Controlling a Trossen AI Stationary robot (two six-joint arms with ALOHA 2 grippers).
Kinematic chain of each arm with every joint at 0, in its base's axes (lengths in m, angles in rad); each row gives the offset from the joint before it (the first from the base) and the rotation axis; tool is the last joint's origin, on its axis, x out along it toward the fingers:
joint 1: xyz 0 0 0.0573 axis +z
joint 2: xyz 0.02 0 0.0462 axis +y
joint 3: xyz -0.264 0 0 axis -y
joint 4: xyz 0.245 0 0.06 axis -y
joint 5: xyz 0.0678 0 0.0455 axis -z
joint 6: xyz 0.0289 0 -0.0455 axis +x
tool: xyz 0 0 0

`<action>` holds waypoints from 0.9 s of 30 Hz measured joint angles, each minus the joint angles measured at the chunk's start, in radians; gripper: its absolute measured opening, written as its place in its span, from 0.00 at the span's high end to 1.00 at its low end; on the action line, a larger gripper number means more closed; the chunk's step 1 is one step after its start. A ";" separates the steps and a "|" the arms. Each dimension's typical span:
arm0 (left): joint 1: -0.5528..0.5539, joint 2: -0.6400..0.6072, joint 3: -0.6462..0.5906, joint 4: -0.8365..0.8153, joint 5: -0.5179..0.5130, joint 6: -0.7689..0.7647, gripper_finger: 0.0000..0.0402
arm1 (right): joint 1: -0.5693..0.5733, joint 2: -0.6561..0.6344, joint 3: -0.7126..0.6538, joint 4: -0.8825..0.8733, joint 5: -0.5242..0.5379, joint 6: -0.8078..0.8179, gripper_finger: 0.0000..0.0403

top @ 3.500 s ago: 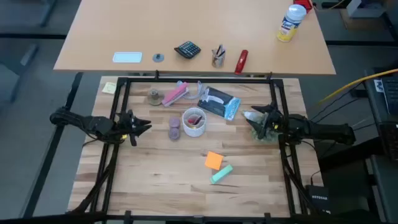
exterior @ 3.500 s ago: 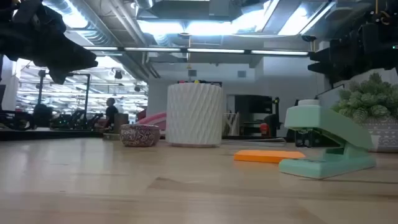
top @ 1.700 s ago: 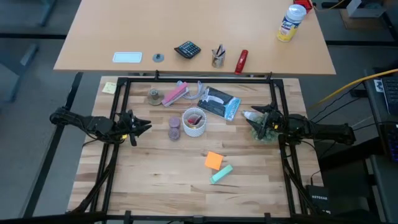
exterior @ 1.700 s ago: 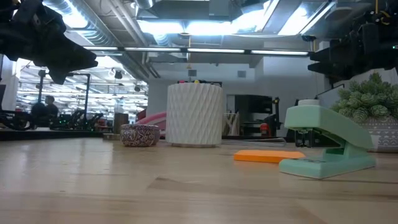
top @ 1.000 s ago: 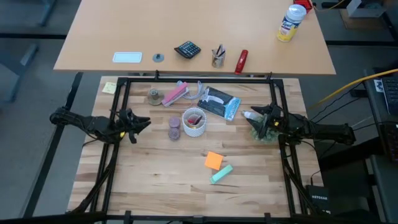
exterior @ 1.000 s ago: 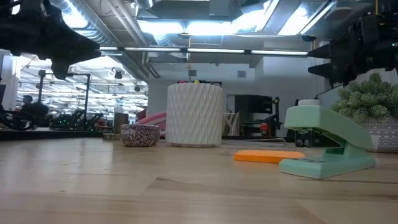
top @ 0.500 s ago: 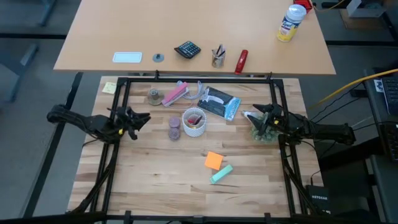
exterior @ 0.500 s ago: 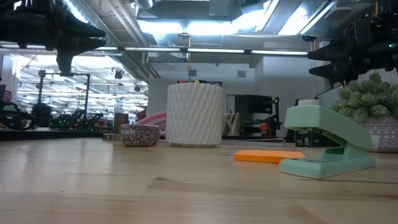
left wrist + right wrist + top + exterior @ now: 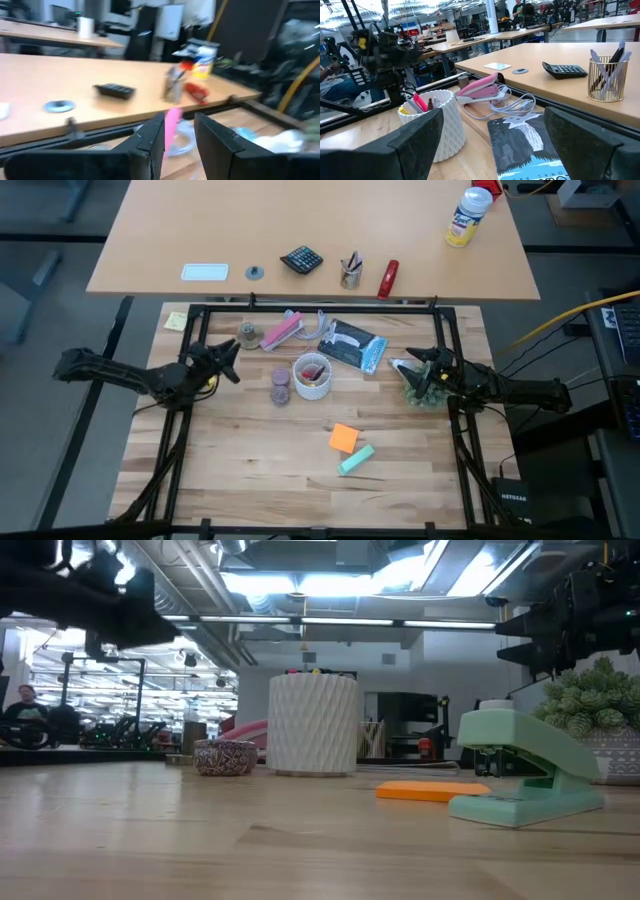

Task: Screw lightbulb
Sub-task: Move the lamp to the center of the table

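No lightbulb shows in any view. My left gripper (image 9: 233, 352) hangs above the table's left side, left of the white ribbed cup (image 9: 313, 377), and points toward the far edge. Its fingers stand a little apart and empty in the left wrist view (image 9: 179, 122). My right gripper (image 9: 398, 366) hangs above the table's right side over a small green plant (image 9: 428, 392). It points toward the cup, wide open and empty, as the right wrist view (image 9: 493, 114) shows. Both sit high in the low view, left (image 9: 140, 620) and right (image 9: 525, 640).
Around the cup (image 9: 313, 725) lie a pink stapler (image 9: 282, 331), a looped white cord (image 9: 322, 322), a blue-black package (image 9: 352, 345), small speckled pots and a small round thing (image 9: 248, 333). An orange pad (image 9: 344, 438) and a green stapler (image 9: 356, 459) lie nearer.
My left gripper has risen and swung toward the table's far edge, turning from pointing right at the cup to pointing toward the far right. Its arm has drawn back toward the left.
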 joint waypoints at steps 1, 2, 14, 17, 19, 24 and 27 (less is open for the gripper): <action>0.020 0.005 0.000 -0.029 -0.001 -0.020 0.76 | 0.000 0.000 0.000 0.000 0.000 0.000 0.13; 0.038 0.010 0.000 -0.064 -0.001 -0.035 0.76 | 0.000 0.000 0.000 0.000 0.000 0.000 0.13; 0.241 0.107 0.000 -0.380 0.143 -0.358 0.75 | 0.000 0.000 0.000 -0.001 0.000 -0.003 0.13; 0.284 0.136 0.000 -0.385 0.205 -0.388 0.69 | 0.000 0.000 0.000 -0.001 0.000 -0.003 0.13; 0.309 0.155 0.000 -0.385 0.229 -0.394 0.63 | 0.000 0.000 0.000 -0.001 0.000 -0.003 0.13; 0.362 0.190 0.000 -0.381 0.243 -0.372 0.48 | 0.000 0.000 0.000 -0.001 0.000 -0.003 0.13; 0.391 0.207 0.000 -0.377 0.246 -0.320 0.43 | 0.000 0.000 0.000 -0.001 0.000 -0.012 0.13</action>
